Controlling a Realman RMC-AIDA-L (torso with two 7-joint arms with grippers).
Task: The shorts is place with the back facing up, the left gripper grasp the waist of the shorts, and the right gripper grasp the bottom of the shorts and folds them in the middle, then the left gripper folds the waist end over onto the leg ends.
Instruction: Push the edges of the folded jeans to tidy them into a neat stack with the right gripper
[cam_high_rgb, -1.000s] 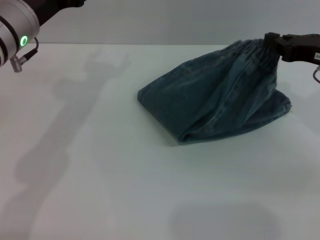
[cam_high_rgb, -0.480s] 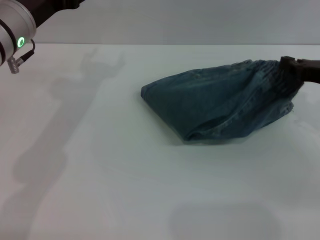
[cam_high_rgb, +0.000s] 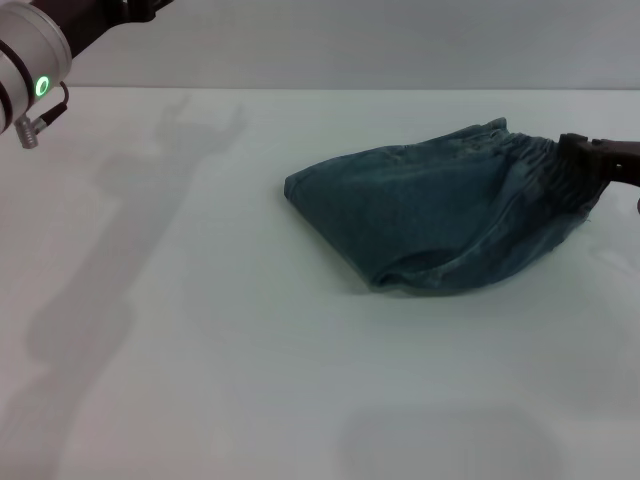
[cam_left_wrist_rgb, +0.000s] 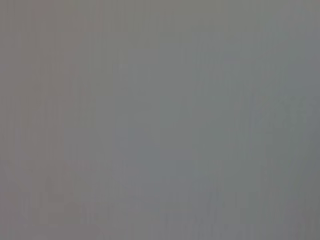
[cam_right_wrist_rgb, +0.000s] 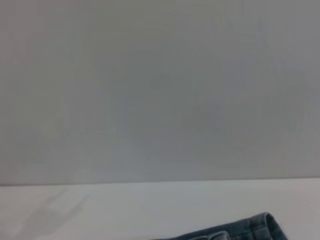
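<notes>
You see the shorts (cam_high_rgb: 440, 225) folded into a rough wedge on the white table (cam_high_rgb: 200, 350), right of centre in the head view, the folded edge pointing toward the middle of the table. The waist (cam_high_rgb: 535, 160), gathered and greyer, sits at the far right end of the pile, and the right gripper (cam_high_rgb: 580, 160) is clamped on it there, low over the table. Only its black tip shows; the rest of that arm is cut off by the frame edge. The leg hems are buried under the fold, so you can't pick them out. The left gripper isn't visible: only the silver arm (cam_high_rgb: 30, 55) with its green light shows in the top left corner, well apart from the denim. Left wrist view is blank grey, nothing readable. Right wrist view shows mostly wall, the table edge, and a sliver of the shorts (cam_right_wrist_rgb: 235, 229) cropped at the bottom.
</notes>
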